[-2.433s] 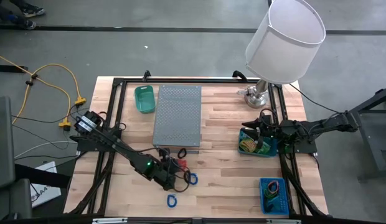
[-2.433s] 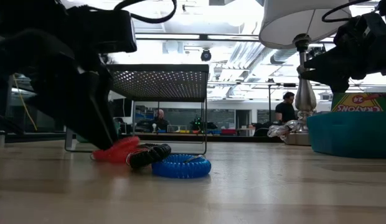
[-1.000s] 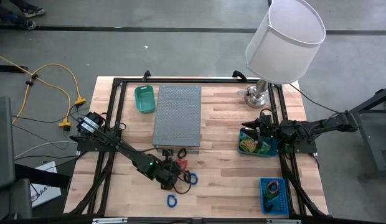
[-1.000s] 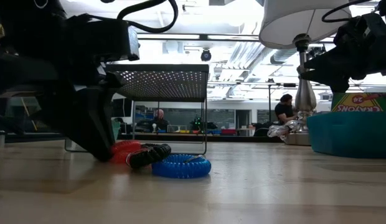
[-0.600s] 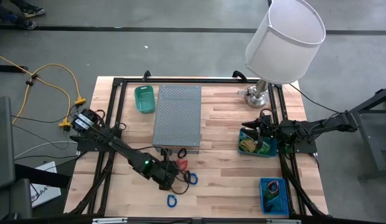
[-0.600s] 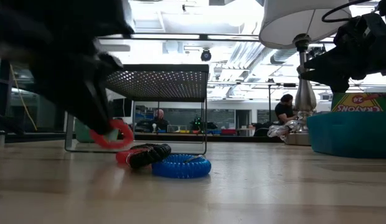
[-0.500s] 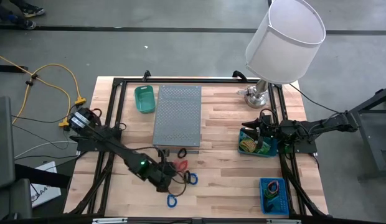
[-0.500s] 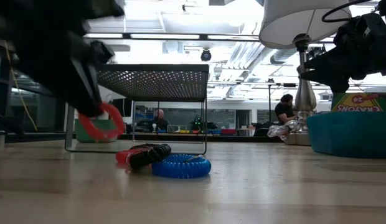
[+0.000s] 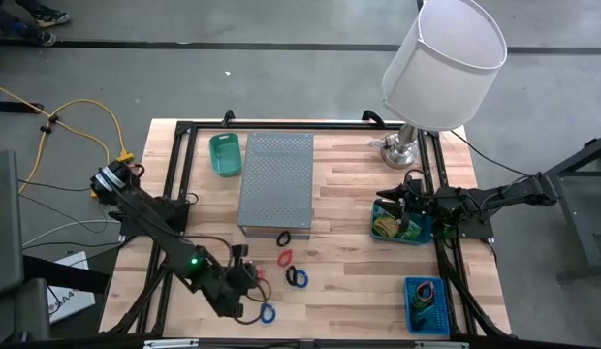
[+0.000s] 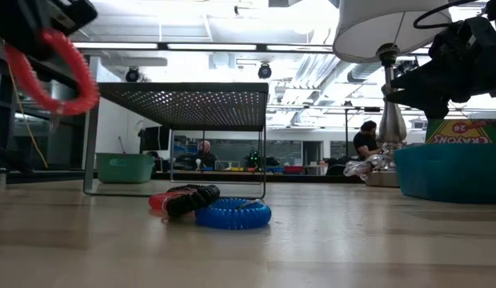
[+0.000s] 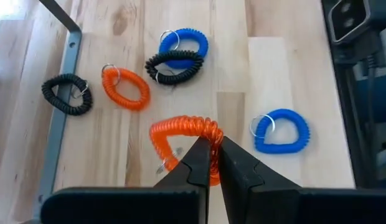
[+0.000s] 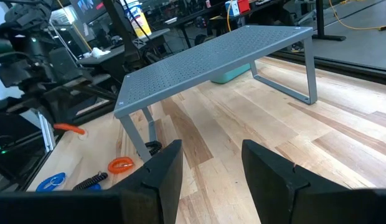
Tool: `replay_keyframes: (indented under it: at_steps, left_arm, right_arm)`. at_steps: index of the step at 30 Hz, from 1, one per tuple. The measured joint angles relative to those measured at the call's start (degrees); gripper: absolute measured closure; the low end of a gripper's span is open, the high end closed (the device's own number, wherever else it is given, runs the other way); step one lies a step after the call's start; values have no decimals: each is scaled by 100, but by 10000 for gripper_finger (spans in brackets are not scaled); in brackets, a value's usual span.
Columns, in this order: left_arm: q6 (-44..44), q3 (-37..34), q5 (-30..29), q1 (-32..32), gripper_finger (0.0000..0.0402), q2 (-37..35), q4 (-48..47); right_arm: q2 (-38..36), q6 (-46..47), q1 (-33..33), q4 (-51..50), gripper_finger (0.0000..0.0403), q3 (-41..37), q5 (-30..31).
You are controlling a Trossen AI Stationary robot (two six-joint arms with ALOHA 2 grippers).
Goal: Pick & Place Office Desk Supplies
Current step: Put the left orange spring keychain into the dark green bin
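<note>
My left gripper is above the table's near left part, shut on a red-orange coil band, which also shows high up in the low view. On the wood below lie a black coil, an orange coil, a black coil resting on a blue one and a lone blue coil. At the right, my right gripper stands open over a teal bin. My left gripper pinches the red-orange coil band's loop at one spot on its side between its two fingertips. The fingers slant downward from the table's left side. The band hangs below the fingers, lifted clear of the table.
A grey perforated riser stands mid-table, with a green bin to its left. A lamp with a white shade is at the far right. A blue bin sits near right. A black frame rail edges the work area.
My left gripper has risen and swung toward the table's left and near edges, taking the red-orange coil from the heap of coils. The coil now hangs clear of the wood. The other coils have stayed in place.
</note>
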Motion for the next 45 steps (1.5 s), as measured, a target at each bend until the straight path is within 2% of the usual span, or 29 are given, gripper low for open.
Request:
replay_keyframes:
  at_steps: [7,12,21,27,32,41,45]
  left_arm:
    - [7,0,-374,153,391,-796,-534]
    - [116,0,-612,699,391,-1533,-1133]
    - [116,0,-693,2307,391,-2285,-2061]
    - [138,0,-682,3480,391,-2413,-2551]
    - [560,0,-674,4456,391,-2413,-2568]
    - [1581,-2,-31,6247,391,-2400,-2560]
    - [1933,-9,430,7190,391,-2351,-2552]
  right_arm:
    - [0,0,0,-3,250,0,0]
    - [0,0,0,-4,250,0,0]
    - [0,0,0,-4,250,0,0]
    - [0,0,0,-7,250,0,0]
    - [0,0,0,-9,250,0,0]
    - [0,0,0,-9,250,0,0]
    - [0,0,0,-9,250,0,0]
